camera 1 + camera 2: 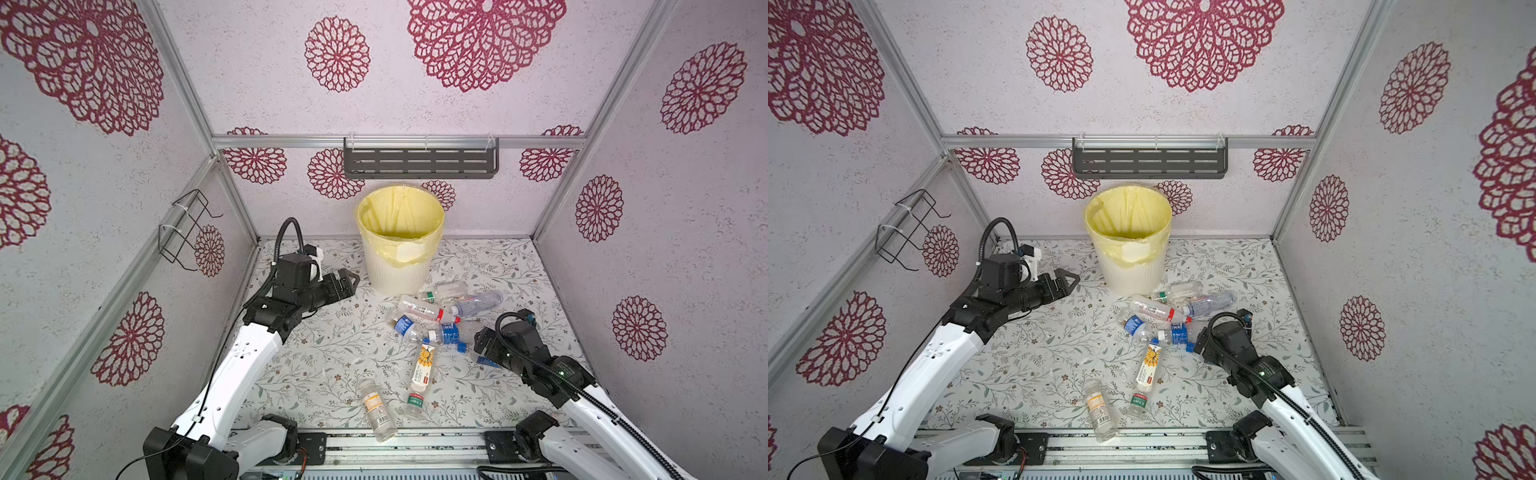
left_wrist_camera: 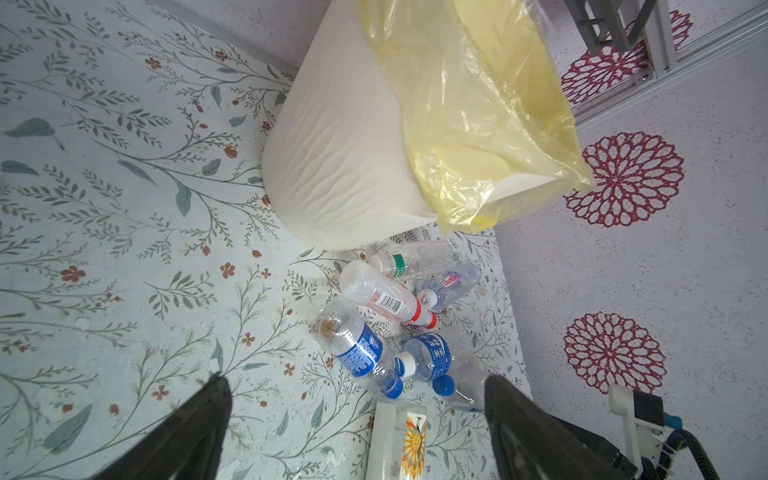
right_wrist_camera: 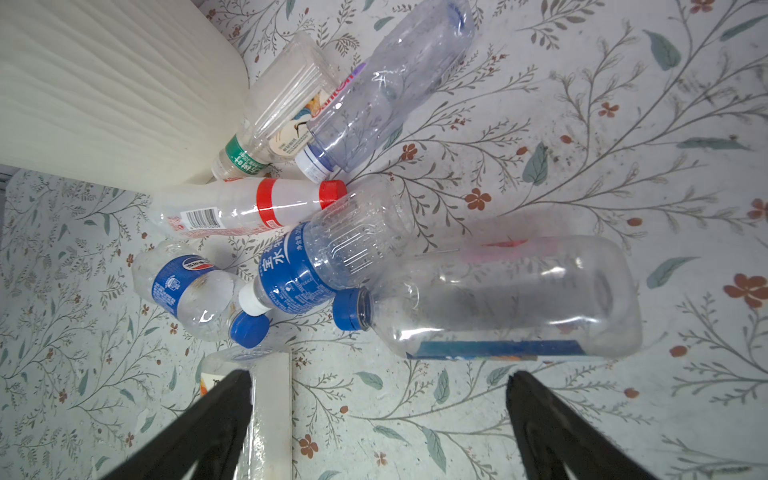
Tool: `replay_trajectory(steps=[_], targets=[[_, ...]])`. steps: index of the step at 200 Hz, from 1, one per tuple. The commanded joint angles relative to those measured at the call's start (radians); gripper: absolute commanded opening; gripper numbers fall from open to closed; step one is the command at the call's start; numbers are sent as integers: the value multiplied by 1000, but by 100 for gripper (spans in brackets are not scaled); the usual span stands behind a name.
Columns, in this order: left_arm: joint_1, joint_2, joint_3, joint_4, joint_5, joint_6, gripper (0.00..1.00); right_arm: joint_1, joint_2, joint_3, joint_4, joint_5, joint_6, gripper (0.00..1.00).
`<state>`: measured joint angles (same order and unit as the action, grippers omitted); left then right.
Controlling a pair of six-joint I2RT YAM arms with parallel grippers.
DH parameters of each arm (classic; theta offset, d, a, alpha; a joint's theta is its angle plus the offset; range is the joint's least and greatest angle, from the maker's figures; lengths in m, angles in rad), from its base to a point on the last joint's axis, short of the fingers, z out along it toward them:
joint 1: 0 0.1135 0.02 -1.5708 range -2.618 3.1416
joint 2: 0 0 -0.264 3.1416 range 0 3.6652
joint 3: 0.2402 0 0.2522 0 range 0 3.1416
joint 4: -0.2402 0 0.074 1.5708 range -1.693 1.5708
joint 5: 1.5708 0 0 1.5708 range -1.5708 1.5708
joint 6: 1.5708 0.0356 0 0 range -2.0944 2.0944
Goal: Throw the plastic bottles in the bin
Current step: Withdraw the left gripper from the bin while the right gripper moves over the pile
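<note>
The cream ribbed bin [image 1: 395,270] with its yellow liner stands upright at the back middle of the table. Several plastic bottles lie in a heap to its front right: a red-capped one [image 1: 428,311], two with blue labels [image 1: 405,326] [image 3: 291,266], a bluish clear one [image 1: 478,302] and a large clear one with a blue cap [image 3: 498,299]. A sunflower-label bottle [image 1: 424,365] and an orange-label bottle [image 1: 377,409] lie nearer the front. My left gripper [image 1: 351,280] [image 2: 353,376] hangs open and empty left of the bin. My right gripper [image 3: 378,378] is open just short of the heap, holding nothing.
A grey slotted shelf [image 1: 419,162] hangs on the back wall above the bin. A black wire rack [image 1: 187,228] sticks out from the left wall. Patterned walls close in three sides, and a metal rail [image 1: 436,446] runs along the front edge.
</note>
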<state>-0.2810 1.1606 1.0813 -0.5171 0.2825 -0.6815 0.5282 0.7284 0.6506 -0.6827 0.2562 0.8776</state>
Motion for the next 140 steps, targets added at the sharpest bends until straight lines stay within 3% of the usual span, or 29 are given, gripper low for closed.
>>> replay_trajectory(steps=[1,91,140], targets=[[2,-28,-32,51,28,-7,97,-2,32,43,-49,61,2,99],[2,-112,-158,100,90,-23,97,-37,175,97,41,108,-91,99],[2,-152,-196,106,106,-32,97,-154,268,99,115,90,-190,99]])
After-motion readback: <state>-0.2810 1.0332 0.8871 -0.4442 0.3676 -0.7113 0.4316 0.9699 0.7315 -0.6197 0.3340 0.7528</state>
